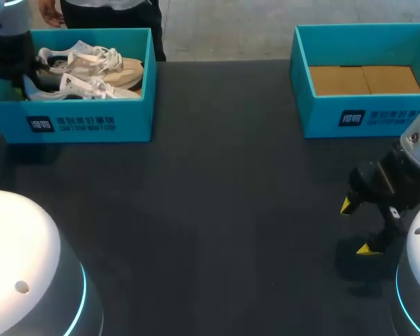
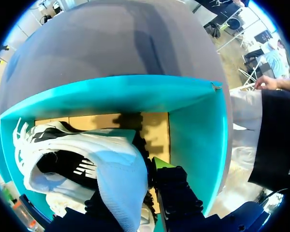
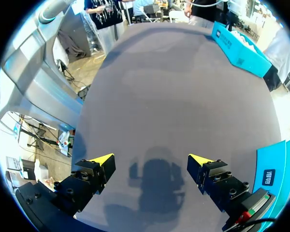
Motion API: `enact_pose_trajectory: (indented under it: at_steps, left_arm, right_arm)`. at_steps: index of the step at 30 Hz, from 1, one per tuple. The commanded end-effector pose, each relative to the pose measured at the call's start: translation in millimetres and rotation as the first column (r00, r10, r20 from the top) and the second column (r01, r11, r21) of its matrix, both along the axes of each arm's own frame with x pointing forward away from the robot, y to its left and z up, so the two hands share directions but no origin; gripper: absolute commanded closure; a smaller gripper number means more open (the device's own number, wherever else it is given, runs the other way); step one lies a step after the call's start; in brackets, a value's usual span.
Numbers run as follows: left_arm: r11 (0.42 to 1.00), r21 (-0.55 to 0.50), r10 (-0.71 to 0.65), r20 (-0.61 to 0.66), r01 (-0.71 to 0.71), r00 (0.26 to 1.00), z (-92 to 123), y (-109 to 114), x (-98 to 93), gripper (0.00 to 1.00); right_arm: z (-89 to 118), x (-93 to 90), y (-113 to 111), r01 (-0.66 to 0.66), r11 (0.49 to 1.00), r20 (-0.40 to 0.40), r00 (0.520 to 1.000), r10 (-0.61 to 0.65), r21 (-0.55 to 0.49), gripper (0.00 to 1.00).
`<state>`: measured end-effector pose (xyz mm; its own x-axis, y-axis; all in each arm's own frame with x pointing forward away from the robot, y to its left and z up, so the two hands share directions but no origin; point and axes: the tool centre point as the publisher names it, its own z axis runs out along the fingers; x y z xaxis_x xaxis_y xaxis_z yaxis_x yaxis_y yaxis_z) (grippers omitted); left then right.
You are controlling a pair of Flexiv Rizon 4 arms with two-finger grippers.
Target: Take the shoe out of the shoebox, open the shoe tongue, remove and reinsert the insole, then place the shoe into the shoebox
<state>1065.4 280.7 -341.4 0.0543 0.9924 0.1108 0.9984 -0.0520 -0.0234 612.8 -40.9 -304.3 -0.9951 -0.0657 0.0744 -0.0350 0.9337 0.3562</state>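
Note:
A teal shoebox (image 1: 91,122) stands at the table's far left and holds pale beige-and-white sneakers (image 1: 91,66) with white laces. My left arm (image 1: 10,56) reaches down into the box's left end. In the left wrist view my left gripper (image 2: 130,191) is shut on the white heel end of a shoe (image 2: 87,154), with one finger (image 2: 176,193) on each side of it. The box's teal wall (image 2: 198,135) and cardboard floor lie ahead. My right gripper (image 1: 354,227) hovers low over the table at the right, open and empty (image 3: 150,164).
A second teal box (image 1: 364,115) stands at the far right. It is empty, showing a brown cardboard floor. The dark tabletop (image 1: 217,196) stretches between the two boxes.

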Motion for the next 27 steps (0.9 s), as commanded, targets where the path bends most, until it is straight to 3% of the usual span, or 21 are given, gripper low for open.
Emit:
enact_pose_trajectory:
  at_steps: [1, 17, 27]
  left_arm:
    - [1.000, -0.006, 0.013, 0.000, -0.013, 1.000, 5.6, -0.2, 4.6, 1.00]
    - [0.999, 0.017, 0.050, 0.033, -0.051, 0.998, 27.0, 16.4, 25.6, 1.00]
    - [0.999, 0.036, 0.018, 0.047, -0.020, 0.999, 46.3, 29.9, 18.5, 1.00]
  right_arm:
    - [-0.7, -0.8, 0.6, 0.001, 1.000, 0.002, 1.000, -0.001, -0.002, 0.00]
    - [-0.7, -0.8, 0.6, 0.001, 1.000, 0.002, 1.000, -0.001, -0.002, 0.00]
    - [-0.7, -0.8, 0.6, 0.001, 1.000, 0.002, 1.000, -0.001, -0.002, 0.00]
